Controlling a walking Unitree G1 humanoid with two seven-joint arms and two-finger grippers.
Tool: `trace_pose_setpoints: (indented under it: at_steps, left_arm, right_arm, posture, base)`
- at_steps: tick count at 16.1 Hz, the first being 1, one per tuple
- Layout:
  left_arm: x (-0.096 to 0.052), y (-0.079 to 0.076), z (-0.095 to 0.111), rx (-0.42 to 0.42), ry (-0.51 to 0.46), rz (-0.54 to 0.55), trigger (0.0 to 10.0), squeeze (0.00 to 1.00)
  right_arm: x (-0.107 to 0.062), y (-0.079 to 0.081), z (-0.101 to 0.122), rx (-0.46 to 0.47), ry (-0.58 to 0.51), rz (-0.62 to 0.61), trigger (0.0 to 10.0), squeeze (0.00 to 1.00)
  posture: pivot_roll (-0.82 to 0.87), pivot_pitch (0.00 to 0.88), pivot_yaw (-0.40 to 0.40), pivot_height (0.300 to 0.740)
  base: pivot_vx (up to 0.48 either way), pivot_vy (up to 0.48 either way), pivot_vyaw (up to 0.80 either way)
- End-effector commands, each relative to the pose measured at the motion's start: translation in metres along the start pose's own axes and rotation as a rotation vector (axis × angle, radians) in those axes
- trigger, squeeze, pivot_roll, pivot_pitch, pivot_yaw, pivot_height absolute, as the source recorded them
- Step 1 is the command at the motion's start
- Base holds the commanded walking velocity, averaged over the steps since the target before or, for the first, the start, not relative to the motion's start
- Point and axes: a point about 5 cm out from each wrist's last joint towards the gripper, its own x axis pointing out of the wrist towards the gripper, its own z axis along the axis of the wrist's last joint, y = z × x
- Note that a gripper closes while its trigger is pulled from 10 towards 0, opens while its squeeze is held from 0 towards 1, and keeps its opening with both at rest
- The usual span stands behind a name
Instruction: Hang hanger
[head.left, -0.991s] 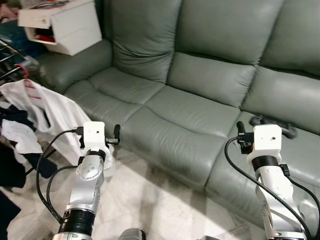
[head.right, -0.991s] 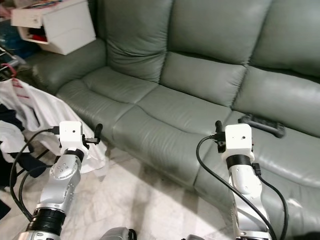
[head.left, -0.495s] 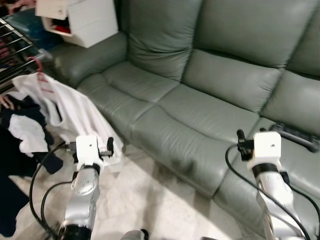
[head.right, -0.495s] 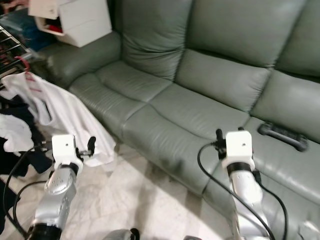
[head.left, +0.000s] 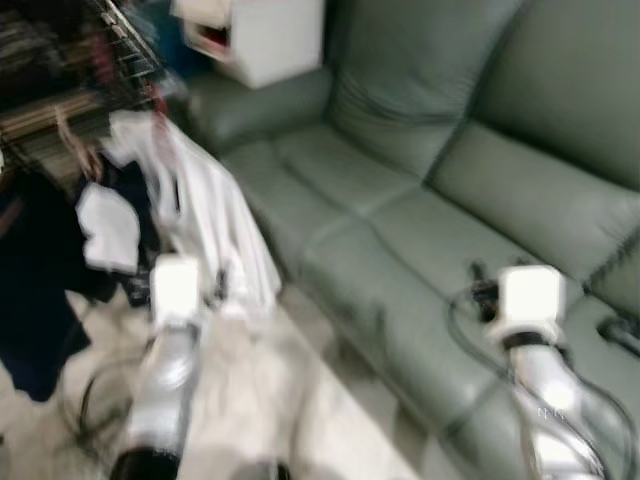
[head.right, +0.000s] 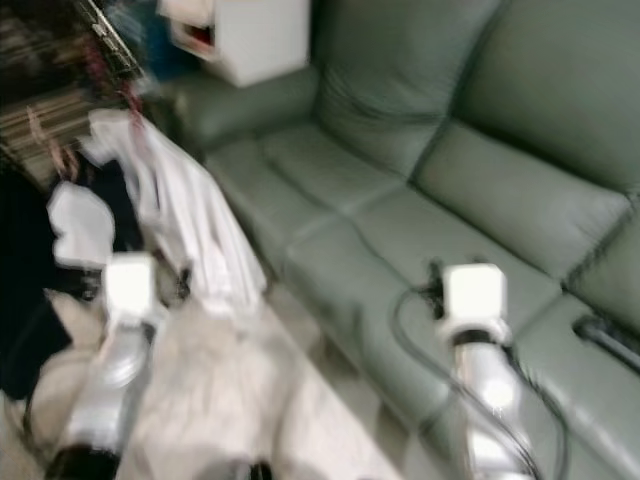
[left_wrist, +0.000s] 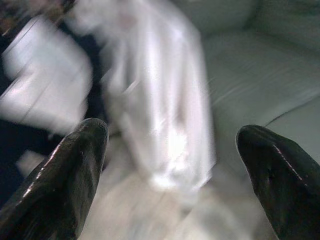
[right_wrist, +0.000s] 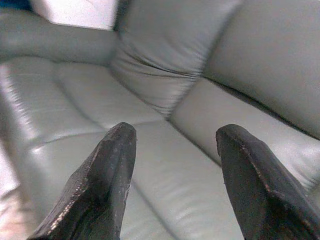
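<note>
The picture is blurred by motion. A white garment (head.left: 205, 215) hangs from a reddish hanger hook (head.left: 152, 98) on a wire drying rack (head.left: 115, 45) at the upper left. A dark garment (head.left: 40, 290) and another white one (head.left: 105, 225) hang beside it. My left gripper (left_wrist: 172, 131) is open and holds nothing, low in front of the white garment (left_wrist: 165, 115). My right gripper (right_wrist: 177, 129) is open and holds nothing, over the sofa seat (right_wrist: 165, 165). A black object (head.left: 622, 335) lies on the sofa at the far right.
A grey-green leather sofa (head.left: 430, 180) runs across the right and back. A white cabinet (head.left: 265, 35) sits by its armrest at the back. Pale marble floor (head.left: 280, 400) lies between the rack and the sofa front.
The camera has swung left, so the rack and hanging clothes now sit nearer the middle and the sofa has slid right. Both grippers have stayed open with nothing in them.
</note>
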Motion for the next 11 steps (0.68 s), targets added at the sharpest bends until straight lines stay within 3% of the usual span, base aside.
trace_pose_setpoints:
  at_steps: [1, 6, 8, 9, 11]
  left_arm:
    - [-0.001, -0.004, 0.000, 0.003, -0.005, -0.009, 10.0, 0.00]
    - [0.016, -0.005, 0.020, 0.044, -0.075, 0.019, 10.0, 0.00]
    - [0.021, -0.002, 0.023, 0.046, -0.083, 0.040, 10.0, 0.00]
    - [0.021, 0.001, 0.022, 0.042, -0.080, 0.054, 10.0, 0.00]
    - [0.019, -0.003, 0.018, 0.013, -0.074, 0.028, 10.0, 0.00]
  right_arm:
    - [0.000, -0.002, -0.003, -0.003, 0.007, 0.006, 10.0, 0.00]
    - [0.021, 0.007, 0.020, -0.018, -0.085, 0.053, 10.0, 0.00]
    - [0.022, 0.004, 0.020, -0.005, -0.097, 0.049, 10.0, 0.00]
    - [0.022, -0.001, 0.018, 0.070, -0.090, 0.022, 10.0, 0.00]
    - [0.021, -0.003, 0.015, 0.090, -0.081, 0.013, 10.0, 0.00]
  posture:
    - [-0.06, 0.000, 0.056, 0.740]
    - [-0.06, 0.000, 0.055, 0.740]
    - [-0.06, 0.000, 0.054, 0.740]
    - [-0.06, 0.000, 0.056, 0.740]
    - [-0.06, 0.000, 0.061, 0.740]
  base:
    - [0.000, 0.000, 0.79]
    - [0.000, 0.000, 0.79]
    - [0.000, 0.433, 0.76]
    - [0.000, 0.480, 0.00]
    - [0.000, 0.480, 0.00]
